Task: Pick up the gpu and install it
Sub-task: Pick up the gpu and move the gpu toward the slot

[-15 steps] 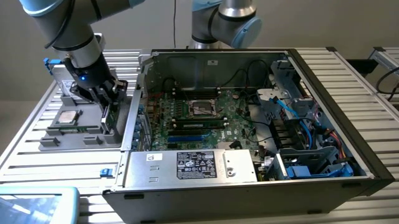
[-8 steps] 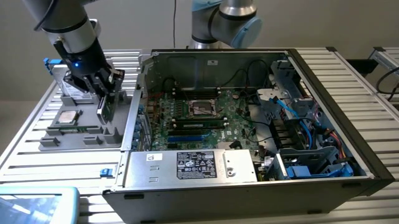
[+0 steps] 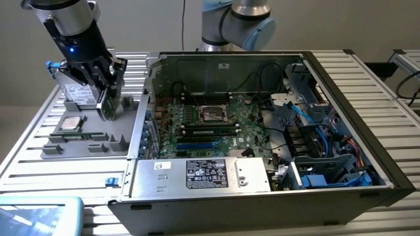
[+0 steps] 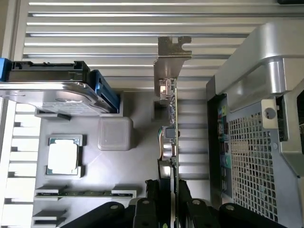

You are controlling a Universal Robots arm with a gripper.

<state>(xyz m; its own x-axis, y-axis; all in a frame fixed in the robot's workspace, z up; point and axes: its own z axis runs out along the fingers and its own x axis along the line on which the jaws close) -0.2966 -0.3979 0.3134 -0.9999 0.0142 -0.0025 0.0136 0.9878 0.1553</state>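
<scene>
looks like the pick-up step: the black gripper [image 4: 167, 187] has its fingers [image 4: 184, 194] clamped on the green gpu card with silver end bracket [image 4: 170, 128], upright at the grey parts tray [image 4: 137, 156] beside the open black computer case [image 3: 347, 113], so I'd say it needs a straight, square lift

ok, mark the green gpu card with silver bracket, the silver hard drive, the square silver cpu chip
green gpu card [image 4: 172, 51]: wrist view, silver end bracket.
silver hard drive [image 4: 52, 97]: wrist view, metal face.
square silver cpu chip [image 4: 63, 157]: wrist view, lid centre.

Grey wall [image 3: 131, 24] behind slatted metal table [image 3: 367, 81].
</scene>
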